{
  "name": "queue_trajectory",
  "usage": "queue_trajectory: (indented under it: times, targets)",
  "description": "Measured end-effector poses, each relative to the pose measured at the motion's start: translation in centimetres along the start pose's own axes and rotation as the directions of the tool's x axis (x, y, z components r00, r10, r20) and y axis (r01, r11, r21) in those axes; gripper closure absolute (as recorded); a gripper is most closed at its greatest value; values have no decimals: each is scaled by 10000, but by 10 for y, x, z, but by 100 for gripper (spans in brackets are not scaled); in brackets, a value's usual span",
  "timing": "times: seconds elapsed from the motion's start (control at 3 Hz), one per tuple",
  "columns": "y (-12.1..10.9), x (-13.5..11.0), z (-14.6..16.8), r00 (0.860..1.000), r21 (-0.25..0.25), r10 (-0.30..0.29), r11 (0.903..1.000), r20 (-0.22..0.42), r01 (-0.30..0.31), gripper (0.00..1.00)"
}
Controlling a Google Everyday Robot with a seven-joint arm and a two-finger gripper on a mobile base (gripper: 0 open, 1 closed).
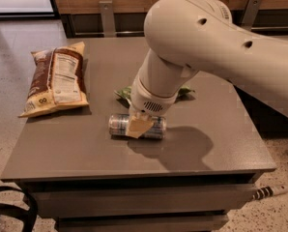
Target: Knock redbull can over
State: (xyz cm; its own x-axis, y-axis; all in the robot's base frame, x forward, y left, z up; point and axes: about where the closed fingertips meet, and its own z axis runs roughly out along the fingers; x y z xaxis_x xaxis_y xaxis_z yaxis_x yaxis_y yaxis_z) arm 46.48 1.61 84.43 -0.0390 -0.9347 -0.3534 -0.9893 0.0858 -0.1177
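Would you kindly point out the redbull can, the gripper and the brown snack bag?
redbull can (116, 124): camera view, its left end.
gripper (136, 128): camera view, tip, over the can's middle.
brown snack bag (57, 81): camera view, label centre.
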Motion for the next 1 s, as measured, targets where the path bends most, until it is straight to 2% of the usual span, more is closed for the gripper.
queue_trajectory:
  times: [0.33, 1.0]
  targets:
    - [1, -1, -2, 10000, 42, -34, 10000, -7, 34, 0]
    - [3, -7, -14, 9998, 5, -152, 9999, -162, 152, 0]
